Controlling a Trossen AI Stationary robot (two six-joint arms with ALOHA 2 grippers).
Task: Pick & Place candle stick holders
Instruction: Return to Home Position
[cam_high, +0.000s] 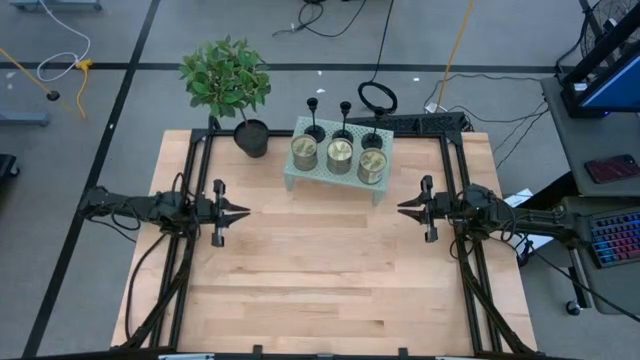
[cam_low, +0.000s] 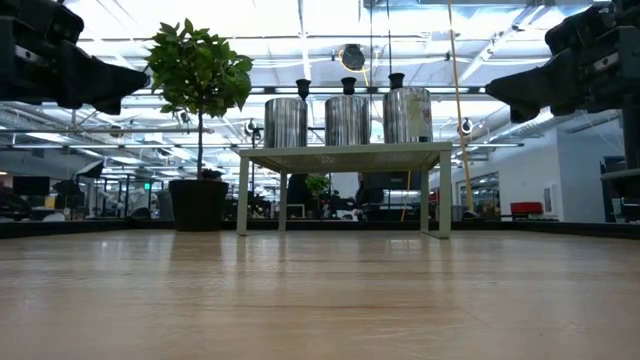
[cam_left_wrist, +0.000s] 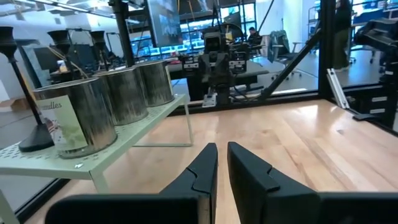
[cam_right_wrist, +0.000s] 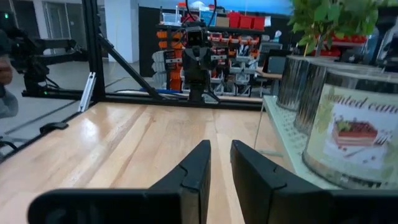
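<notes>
Wood table (cam_high: 320, 280), office (cam_low: 520, 190) behind; shelf (cam_high: 294, 172) w/ candle stick holders (cam_high: 315, 131), jar candles (cam_high: 339, 153).

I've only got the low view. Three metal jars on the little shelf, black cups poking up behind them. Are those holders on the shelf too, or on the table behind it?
Observer: On the shelf. The high view shows the three candle stick holders standing along its back edge, behind the jar candles.
Operator: And the arm at my upper left, which is it?
Observer: The left gripper. It faces the right gripper across the table, both slightly open and holding nothing.
</notes>
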